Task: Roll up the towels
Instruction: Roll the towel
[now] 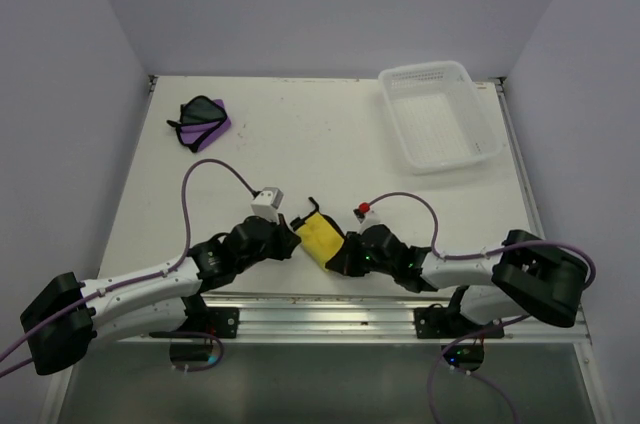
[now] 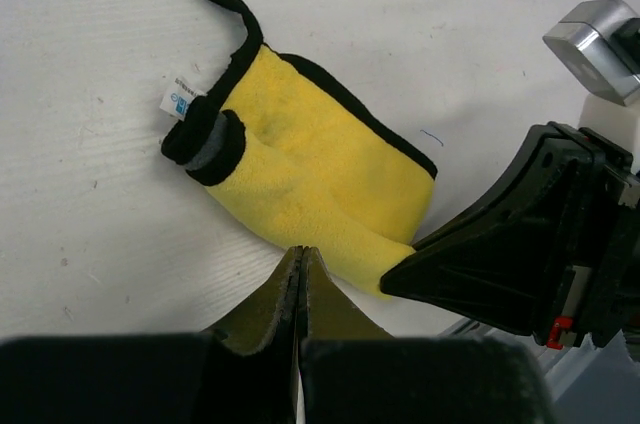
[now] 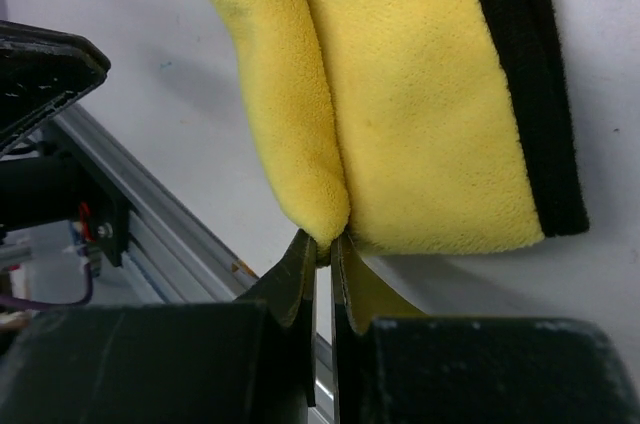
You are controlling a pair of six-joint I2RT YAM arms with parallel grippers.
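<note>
From the top camera I see the yellow towel (image 1: 320, 237) lying on the table (image 1: 330, 134) near its front edge, between my two arms. The left gripper (image 1: 289, 241) is at its left side and the right gripper (image 1: 341, 255) at its right. The purple towel (image 1: 205, 122) sits well apart at the far left, folded loosely and not rolled, with nothing near it. The white perforated basket (image 1: 424, 68) stands at the far right.

On the left wrist camera the left jaws are pressed flat together, tips held above the table just short of the towel, and I see no cloth between them. The towel here is only partly rolled: one thick fold is curled over along its near-left side, while the rest lies flat with the black edging and black loop (image 2: 225, 6) showing.

On the right wrist camera the right jaws are nearly closed. As far as I can tell, they pinch the end of that curled fold, where a sliver of yellow sits at the tips.

I judge the roll on the yellow one barely begun. It needs finishing, and then the purple one has to be done from scratch.
</note>
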